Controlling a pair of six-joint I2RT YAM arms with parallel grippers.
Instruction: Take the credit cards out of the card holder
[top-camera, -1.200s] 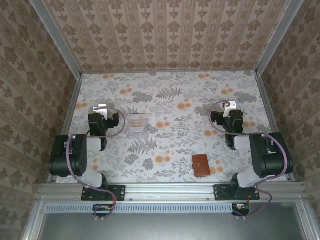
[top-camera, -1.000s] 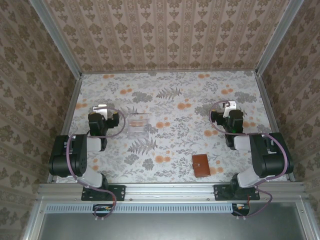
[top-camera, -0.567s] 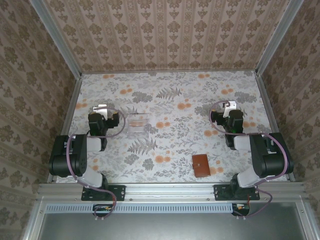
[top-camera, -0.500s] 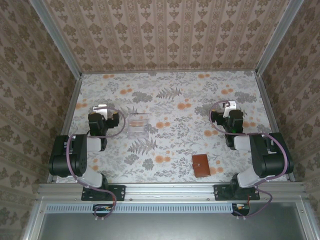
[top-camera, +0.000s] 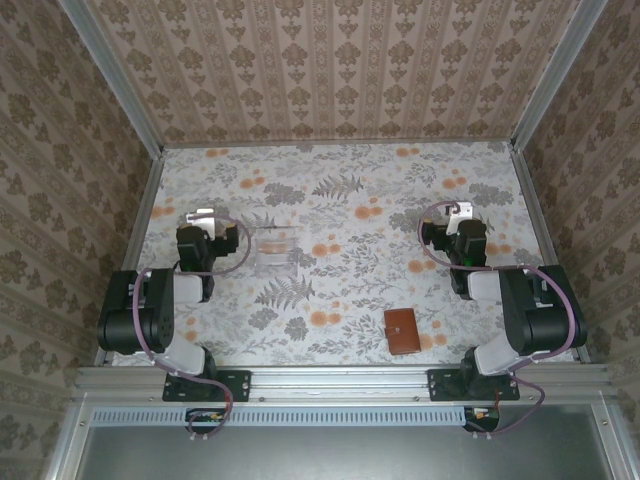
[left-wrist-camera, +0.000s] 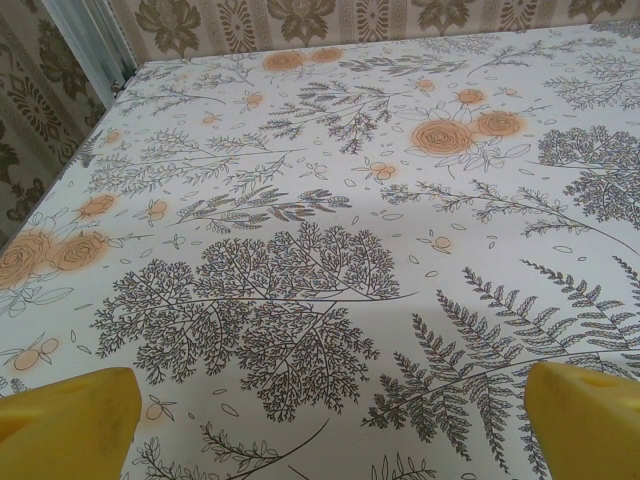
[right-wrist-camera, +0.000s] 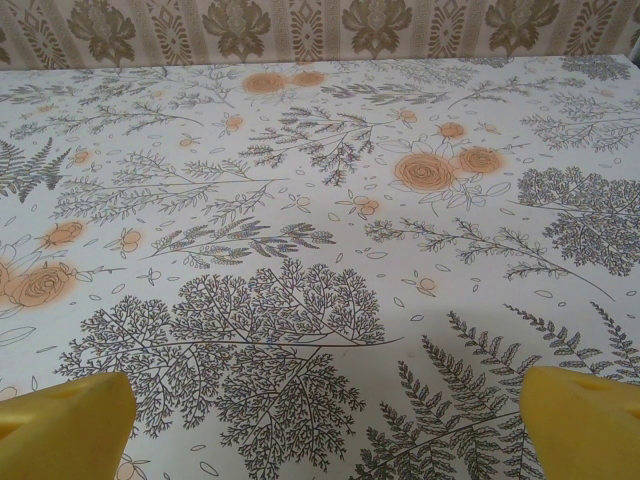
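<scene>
The card holder (top-camera: 403, 331) is a small brown wallet lying shut and flat on the floral table, near the front edge, right of centre. The credit cards are hidden. My left gripper (top-camera: 203, 216) rests folded back at the left side, far from the wallet. In the left wrist view its yellow fingertips (left-wrist-camera: 70, 420) stand wide apart, and the left gripper (left-wrist-camera: 330, 420) is open over bare cloth. My right gripper (top-camera: 459, 209) sits at the right, behind the wallet. In the right wrist view the right gripper (right-wrist-camera: 325, 420) is open, with nothing between the yellow fingertips (right-wrist-camera: 585, 420).
A clear plastic tray (top-camera: 275, 250) lies left of centre, just right of the left gripper. Patterned walls close the table on three sides, with metal posts (top-camera: 108, 70) at the back corners. The arm bases are bolted to the rail (top-camera: 340, 382) at the front edge.
</scene>
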